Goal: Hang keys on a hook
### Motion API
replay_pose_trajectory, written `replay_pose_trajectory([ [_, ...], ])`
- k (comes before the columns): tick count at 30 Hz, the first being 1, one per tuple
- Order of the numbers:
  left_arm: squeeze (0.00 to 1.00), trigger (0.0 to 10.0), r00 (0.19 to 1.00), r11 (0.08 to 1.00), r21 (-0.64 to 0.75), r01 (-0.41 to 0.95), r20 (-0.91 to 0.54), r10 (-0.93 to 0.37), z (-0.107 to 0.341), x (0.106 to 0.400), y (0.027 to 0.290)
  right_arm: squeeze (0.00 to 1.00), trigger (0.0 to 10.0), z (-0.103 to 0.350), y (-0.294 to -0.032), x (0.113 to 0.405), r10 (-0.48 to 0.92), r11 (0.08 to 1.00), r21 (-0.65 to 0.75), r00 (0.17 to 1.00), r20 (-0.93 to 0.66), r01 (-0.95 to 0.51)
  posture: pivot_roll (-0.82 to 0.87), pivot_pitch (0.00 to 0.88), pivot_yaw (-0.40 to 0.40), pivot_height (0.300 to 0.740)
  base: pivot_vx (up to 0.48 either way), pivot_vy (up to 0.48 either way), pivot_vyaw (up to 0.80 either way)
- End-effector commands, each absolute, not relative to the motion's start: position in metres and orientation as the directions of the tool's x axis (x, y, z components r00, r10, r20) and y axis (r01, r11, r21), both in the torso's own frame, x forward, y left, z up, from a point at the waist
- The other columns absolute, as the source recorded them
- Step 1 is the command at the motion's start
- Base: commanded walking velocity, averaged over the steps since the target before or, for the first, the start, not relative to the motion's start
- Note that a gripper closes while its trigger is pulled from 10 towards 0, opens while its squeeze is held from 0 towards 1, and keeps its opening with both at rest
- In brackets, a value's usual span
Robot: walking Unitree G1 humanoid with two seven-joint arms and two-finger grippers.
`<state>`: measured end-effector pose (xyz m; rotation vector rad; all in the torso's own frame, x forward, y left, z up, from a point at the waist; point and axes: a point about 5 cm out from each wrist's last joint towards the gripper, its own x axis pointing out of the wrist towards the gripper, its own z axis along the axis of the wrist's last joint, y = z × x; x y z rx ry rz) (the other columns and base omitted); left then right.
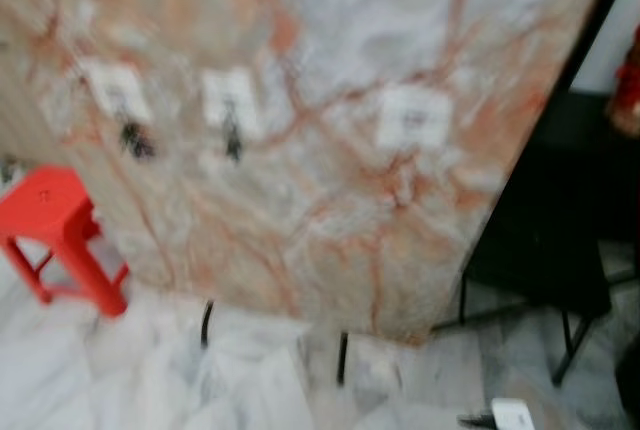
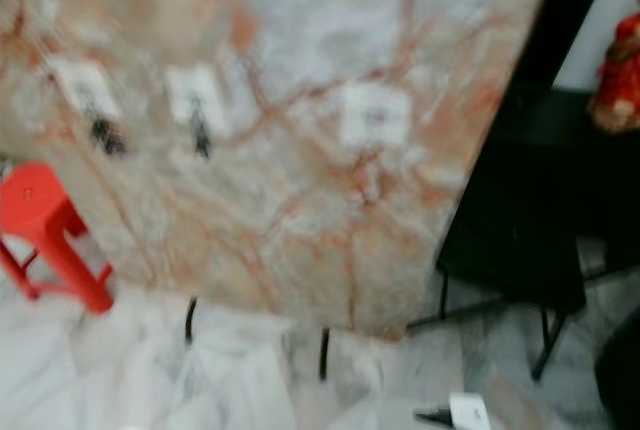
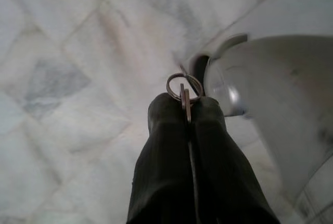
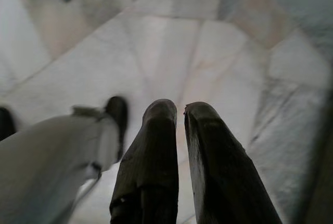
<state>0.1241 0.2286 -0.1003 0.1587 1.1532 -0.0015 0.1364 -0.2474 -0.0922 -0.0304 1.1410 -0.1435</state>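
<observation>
Left wrist view: left gripper [image 3: 187, 110] jaws closed on keys [image 3: 185, 95], black fingers [image 3: 165, 156] pressed together
Keys vs jaws: flat key blade pinched edge-on in the seam between the two fingertips; metal ring sticks out just past the tips, free of them
Behind keys: pale marble floor [image 3: 67, 78]; rounded silver-grey robot body part [image 3: 276, 104] just beside the fingertips
Right wrist view: right gripper [image 4: 179, 110] jaws nearly closed, narrow gap between tips, nothing held; points down at the floor
Right wrist extras: grey robot leg with dark foot [image 4: 117, 114] near the fingers; dark thin leg ends at the frame corners
Head views: blurred; large marble-pattern board [image 1: 330, 180] with pink-orange veins stands on thin black legs [image 1: 342, 358]
Hooks: three white square hook plates on the board in a row; left plate [image 1: 118, 90] and middle plate [image 1: 232, 100] each have something small and dark hanging, too blurred to identify; right plate [image 1: 412, 115] looks bare
Surroundings: red plastic stool [image 1: 60, 235] on the floor to the left of the board; black folding chair [image 1: 550, 240] to the right; small white part of the right gripper near the bottom edge
</observation>
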Motion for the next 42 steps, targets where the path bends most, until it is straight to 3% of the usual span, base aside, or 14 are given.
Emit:
replay_pose_trajectory([
  [1,0.0,10.0,0.381,0.988,0.135,0.08,-0.92,0.095,-0.102,0.116,0.234,0.0,10.0,-0.092,-0.241,0.142,-0.113,0.992,-0.077,0.425,-0.898,0.1,0.03,0.0,-0.008,0.74,0.0,-0.469,0.0],
  [22,0.0,10.0,0.386,0.986,0.155,0.061,-0.915,0.12,-0.101,0.116,0.238,0.0,10.0,-0.092,-0.24,0.143,-0.096,0.995,-0.073,0.424,-0.9,0.069,0.02,0.0,-0.011,0.74,0.0,-0.46,0.0],
  [30,0.0,10.0,0.432,0.986,0.144,-0.087,-0.886,0.168,-0.095,0.127,0.247,0.0,10.0,-0.092,-0.239,0.143,-0.094,0.995,-0.076,0.422,-0.901,0.06,0.02,0.0,-0.002,0.74,0.0,0.0,0.0],
  [32,0.0,10.0,0.481,0.972,0.147,-0.181,-0.849,0.218,-0.088,0.139,0.256,0.0,10.0,-0.092,-0.239,0.142,-0.094,0.995,-0.079,0.418,-0.903,0.053,0.02,0.0,-0.004,0.74,0.0,0.0,0.0],
  [36,0.0,10.0,0.541,0.968,0.17,-0.182,-0.805,0.243,-0.078,0.157,0.262,0.0,10.0,-0.093,-0.239,0.141,-0.094,0.995,-0.08,0.416,-0.904,0.05,0.02,0.0,-0.004,0.74,0.0,0.0,0.0],
  [42,0.0,10.0,0.753,0.957,0.194,-0.218,-0.59,0.291,-0.039,0.22,0.265,0.0,10.0,-0.092,-0.242,0.139,-0.096,0.995,-0.087,0.414,-0.905,0.04,0.02,0.0,-0.01,0.74,0.0,0.0,0.0],
])
